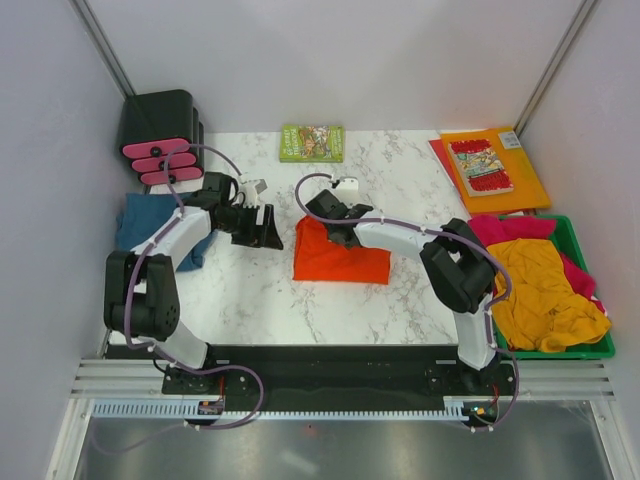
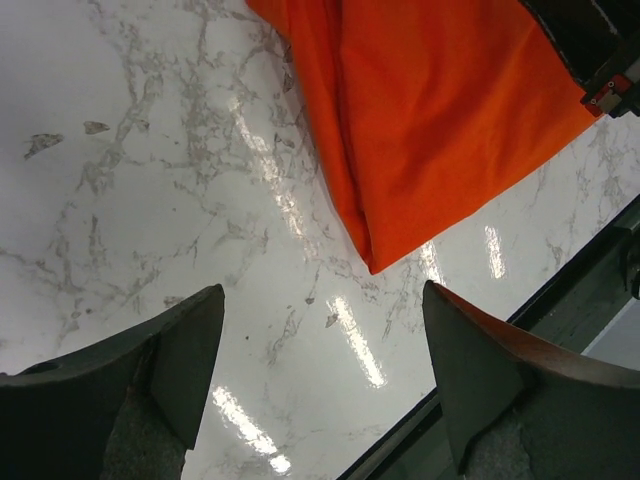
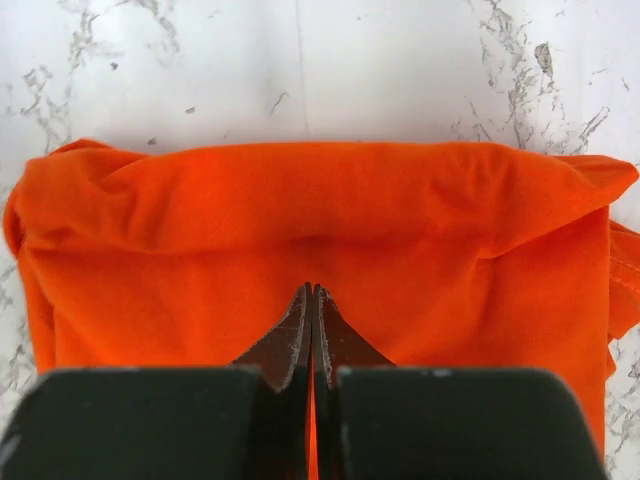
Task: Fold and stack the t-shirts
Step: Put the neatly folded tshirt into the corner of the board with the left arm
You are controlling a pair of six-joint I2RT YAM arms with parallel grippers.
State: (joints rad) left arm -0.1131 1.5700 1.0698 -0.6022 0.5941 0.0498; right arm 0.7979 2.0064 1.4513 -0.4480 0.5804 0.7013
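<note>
A bright orange-red t-shirt (image 1: 340, 262) lies folded into a rough rectangle at mid-table. It also fills the right wrist view (image 3: 300, 220) and the top of the left wrist view (image 2: 450, 110). My right gripper (image 1: 328, 212) (image 3: 312, 288) is shut, its tips together on the cloth near the shirt's far edge. I see no fabric between them. My left gripper (image 1: 262, 228) (image 2: 322, 290) hangs open and empty over bare marble, just left of that shirt. A teal-blue t-shirt (image 1: 140, 222) lies crumpled at the left edge, under the left arm.
A green bin (image 1: 585, 350) at the right holds a mustard-yellow shirt (image 1: 540, 290) and a magenta one (image 1: 500, 228). An orange folder with a comic (image 1: 495, 165) lies at the back right, a green book (image 1: 312, 142) at the back centre, a black stand (image 1: 160, 130) at the back left.
</note>
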